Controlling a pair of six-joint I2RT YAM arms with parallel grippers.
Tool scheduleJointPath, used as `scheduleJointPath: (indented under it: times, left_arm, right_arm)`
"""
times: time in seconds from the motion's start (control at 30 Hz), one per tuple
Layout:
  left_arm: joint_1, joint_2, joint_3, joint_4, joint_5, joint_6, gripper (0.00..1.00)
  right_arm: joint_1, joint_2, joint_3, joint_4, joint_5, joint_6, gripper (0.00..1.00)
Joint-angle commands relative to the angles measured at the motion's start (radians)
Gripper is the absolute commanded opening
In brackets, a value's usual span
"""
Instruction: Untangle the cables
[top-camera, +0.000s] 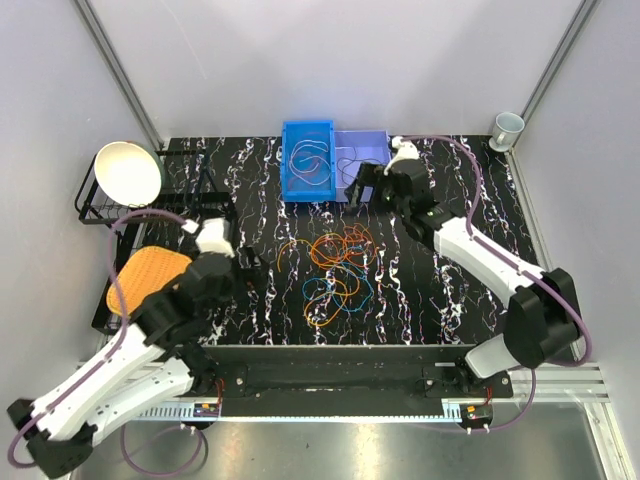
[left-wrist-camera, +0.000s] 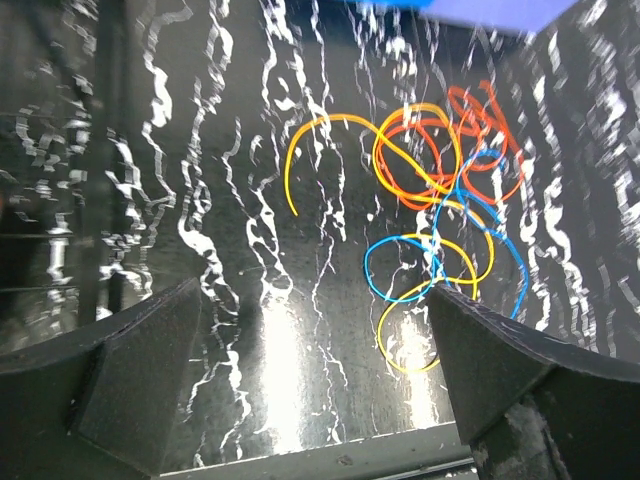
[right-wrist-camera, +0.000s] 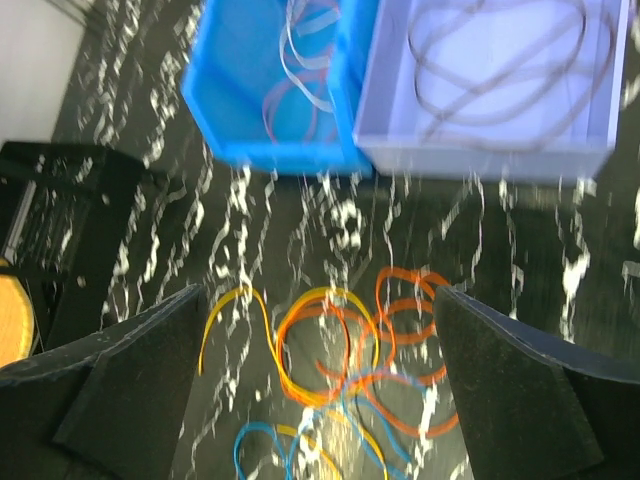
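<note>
Top external: cables (top-camera: 338, 270) tangled; left end effector (top-camera: 250, 264), right end effector (top-camera: 362, 187) spread wide, empty

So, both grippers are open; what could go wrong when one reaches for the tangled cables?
The cables overlap closely, so a gripper may pinch several loops and lift the whole tangle. The right gripper is near the blue bin, so a swing could knock it.

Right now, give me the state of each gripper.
Left gripper: open, holding nothing.
Right gripper: open, holding nothing.
</note>
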Motion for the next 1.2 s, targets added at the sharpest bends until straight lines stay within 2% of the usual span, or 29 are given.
scheduleJointPath:
  times: [0.0, 0.27, 0.6, 0.93, 1.17]
  left_arm:
    - [0.001, 0.160, -0.019, 0.189, 0.079, -0.005, 0.98]
    - [-0.001, 0.378, 0.014, 0.363, 0.152, 0.001, 0.94]
    - [-0.024, 0.634, 0.014, 0.515, 0.227, 0.007, 0.78]
    - [-0.111, 0.828, 0.099, 0.552, 0.218, -0.011, 0.71]
    - [-0.130, 0.940, 0.161, 0.552, 0.200, -0.034, 0.66]
  right_arm:
    - [0.001, -0.070, -0.081, -0.009, -0.042, 0.077, 1.00]
    - [0.000, -0.117, -0.207, -0.023, -0.091, 0.142, 0.99]
    - [0.000, -0.197, -0.301, -0.070, -0.071, 0.145, 0.98]
    - [0.001, -0.203, -0.313, -0.087, -0.087, 0.136, 0.98]
    - [0.001, -0.212, -0.324, -0.095, -0.093, 0.131, 0.98]
